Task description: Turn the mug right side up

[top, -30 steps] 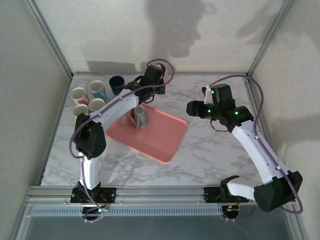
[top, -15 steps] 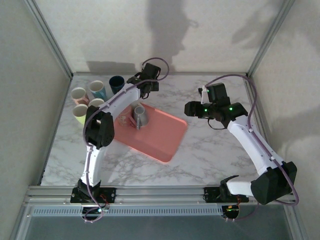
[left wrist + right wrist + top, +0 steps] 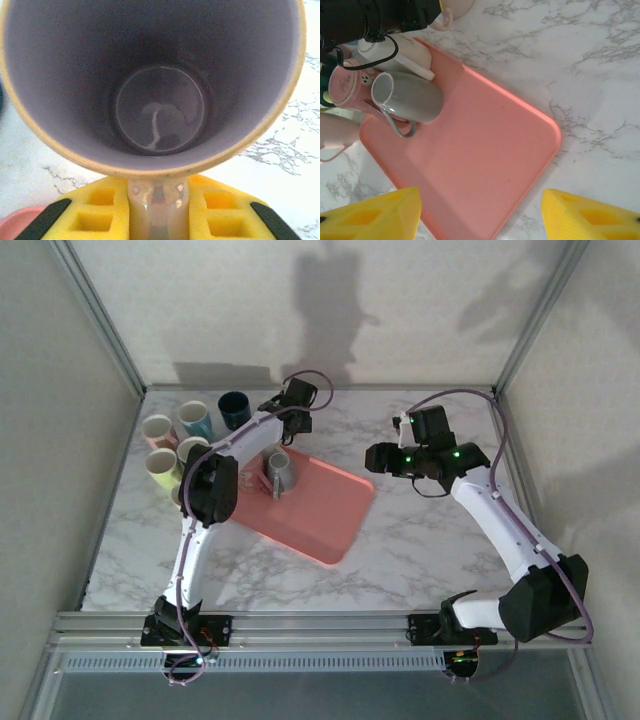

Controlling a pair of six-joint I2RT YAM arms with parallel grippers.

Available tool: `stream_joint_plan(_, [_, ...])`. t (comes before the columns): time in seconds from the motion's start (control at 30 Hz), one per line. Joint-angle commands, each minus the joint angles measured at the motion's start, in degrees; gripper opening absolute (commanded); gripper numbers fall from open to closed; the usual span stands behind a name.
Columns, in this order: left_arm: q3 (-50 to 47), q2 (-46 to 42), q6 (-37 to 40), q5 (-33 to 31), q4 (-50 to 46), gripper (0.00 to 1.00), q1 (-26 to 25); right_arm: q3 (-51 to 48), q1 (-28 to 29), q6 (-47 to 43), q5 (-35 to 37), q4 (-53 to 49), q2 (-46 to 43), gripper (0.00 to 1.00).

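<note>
Left gripper point(image 3: 157, 212) clamped on mug point(image 3: 160, 110) handle, mug over marble point(image 3: 300, 150) past tray's point(image 3: 320, 510) far edge. Right gripper point(image 3: 480, 212) released by tray's right corner. Grey mug point(image 3: 412, 97), cup cluster point(image 3: 195, 420) crowd the left.

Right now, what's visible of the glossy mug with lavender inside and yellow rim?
Glossy, ceramic-looking mug, lavender-grey inside, pale yellow rim, pale handle. Empty, its mouth facing the wrist camera. The left gripper is shut on the handle between yellow fingers. Marble table lies behind it; whether it rests there is unclear.
</note>
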Motion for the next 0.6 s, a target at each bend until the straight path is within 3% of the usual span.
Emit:
stream_joint_plan(0.0, [3.1, -0.8, 0.6, -1.2, 6.5, 0.00, 0.4, 0.7, -0.2, 0.7, -1.4, 0.9, 1.1, 0.65])
stream_joint_plan(0.2, [3.1, 0.2, 0.5, -0.8, 6.9, 0.00, 0.5, 1.1, -0.2, 0.6, -1.2, 0.6, 1.1, 0.65])
stream_joint_plan(0.57, [-1.1, -4.0, 0.1, 0.1, 8.4, 0.38, 0.2, 1.0, -0.2, 0.5, -0.9, 0.7, 1.3, 0.65])
